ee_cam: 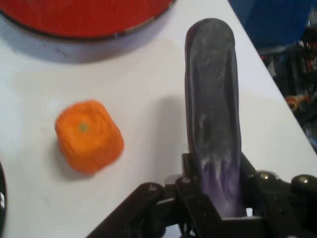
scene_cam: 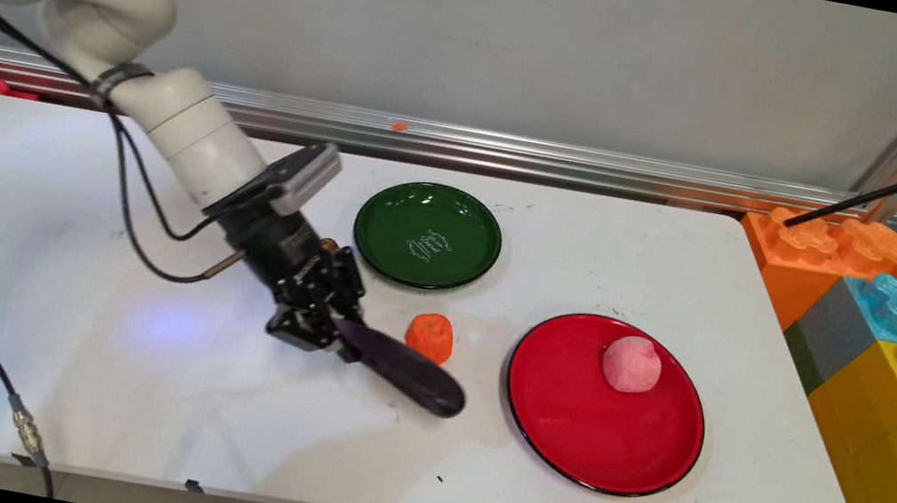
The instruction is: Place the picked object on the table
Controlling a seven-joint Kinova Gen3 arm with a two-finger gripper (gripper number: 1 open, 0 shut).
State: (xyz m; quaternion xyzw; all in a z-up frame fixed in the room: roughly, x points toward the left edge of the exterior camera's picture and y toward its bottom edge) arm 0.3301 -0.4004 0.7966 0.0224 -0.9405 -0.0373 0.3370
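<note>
One long purple eggplant (scene_cam: 407, 371) is pinched at its stem end by the claw (scene_cam: 328, 331), its rounded tip reaching right toward the red plate (scene_cam: 565, 423) and lying low over the tabletop (scene_cam: 122, 380), just near of a small orange toy (scene_cam: 430, 337). It looks like a light, smooth, fairly stiff toy, so held by the end it may swivel; mid-body would likely be steadier.

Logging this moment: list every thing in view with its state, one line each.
gripper: shut on the purple eggplant.
purple eggplant: held at one end, low over the table.
orange toy fruit: on the table, loose.
red plate: holds the pink toy fruit.
green plate: empty.
</note>
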